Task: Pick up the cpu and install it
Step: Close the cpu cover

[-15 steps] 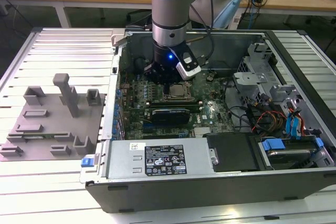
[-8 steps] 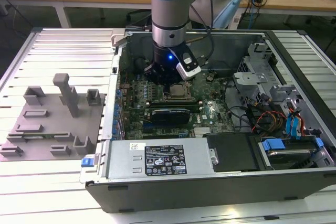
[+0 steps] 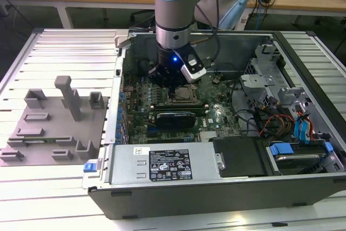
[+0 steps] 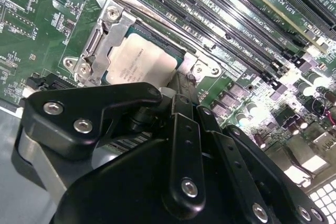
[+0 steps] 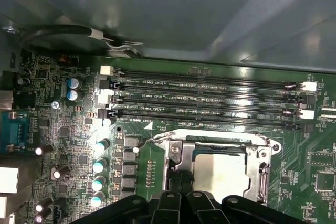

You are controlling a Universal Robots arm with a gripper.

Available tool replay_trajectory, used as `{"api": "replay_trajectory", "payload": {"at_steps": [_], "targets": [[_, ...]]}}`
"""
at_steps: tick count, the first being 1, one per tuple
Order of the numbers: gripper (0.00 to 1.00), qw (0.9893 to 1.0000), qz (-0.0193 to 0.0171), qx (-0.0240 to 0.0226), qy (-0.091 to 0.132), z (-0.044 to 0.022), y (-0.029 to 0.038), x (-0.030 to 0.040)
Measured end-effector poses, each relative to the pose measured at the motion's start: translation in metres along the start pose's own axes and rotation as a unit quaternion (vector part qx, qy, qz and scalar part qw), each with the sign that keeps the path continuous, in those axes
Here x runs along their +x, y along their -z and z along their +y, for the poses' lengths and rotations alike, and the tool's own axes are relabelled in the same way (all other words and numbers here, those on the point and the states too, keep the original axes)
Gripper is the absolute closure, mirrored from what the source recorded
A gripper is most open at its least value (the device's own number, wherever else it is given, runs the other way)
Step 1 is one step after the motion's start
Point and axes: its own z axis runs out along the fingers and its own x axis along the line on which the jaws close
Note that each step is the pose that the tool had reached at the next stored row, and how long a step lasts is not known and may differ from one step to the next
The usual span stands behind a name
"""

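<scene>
Socket frame [image 4: 107, 32] hemming the cpu [image 4: 142, 64], memory slots [image 5: 205, 98] alongside, case wall [image 5: 184, 14] beyond

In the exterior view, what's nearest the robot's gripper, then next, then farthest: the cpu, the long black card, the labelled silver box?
1. Small pale silver square cpu, directly beneath the gripper.
2. Long black card, a little nearer the camera.
3. Labelled silver box, nearest the camera.

The cpu [image 4: 140, 62] is pale silver, the socket frame [image 4: 105, 30] bright silver, the motherboard [image 4: 31, 40] green with black memory slots [image 5: 210, 98].
</scene>
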Motion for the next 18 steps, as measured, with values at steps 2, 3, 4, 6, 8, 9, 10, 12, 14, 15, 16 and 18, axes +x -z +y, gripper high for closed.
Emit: {"api": "replay_trajectory", "payload": {"at_steps": [2, 3, 4, 6, 8, 9, 10, 12, 14, 15, 16, 18], "targets": [[0.89, 1.0, -0.0004, 0.0, 0.0, 0.001, -0.0001, 0.0007], [0.89, 1.0, -0.0005, -0.0001, 0.0, 0.0014, -0.0002, 0.0007], [0.89, 1.0, -0.0007, -0.0003, 0.0, 0.0019, -0.0003, 0.0007], [0.89, 1.0, -0.0009, -0.0005, 0.0, 0.003, -0.0003, 0.0006], [0.89, 1.0, -0.0009, -0.0006, 0.0, 0.0039, -0.0003, 0.0005], [0.89, 1.0, -0.0009, -0.0007, 0.0, 0.0039, -0.0003, 0.0005], [0.89, 1.0, -0.0009, -0.0006, 0.0, 0.004, -0.0002, 0.0005], [0.89, 1.0, -0.0013, -0.0008, 0.0, 0.0042, 0.0014, 0.0003], [0.89, 1.0, -0.0009, 0.0003, 0.0, 0.004, 0.0038, 0.0003], [0.89, 1.0, -0.0009, 0.0006, 0.0, 0.004, 0.0046, 0.0003], [0.89, 1.0, -0.0008, 0.0014, 0.0, 0.0041, 0.0063, 0.0003], [0.89, 1.0, -0.0009, 0.0017, 0.0, 0.0042, 0.0067, 0.0003]]}}
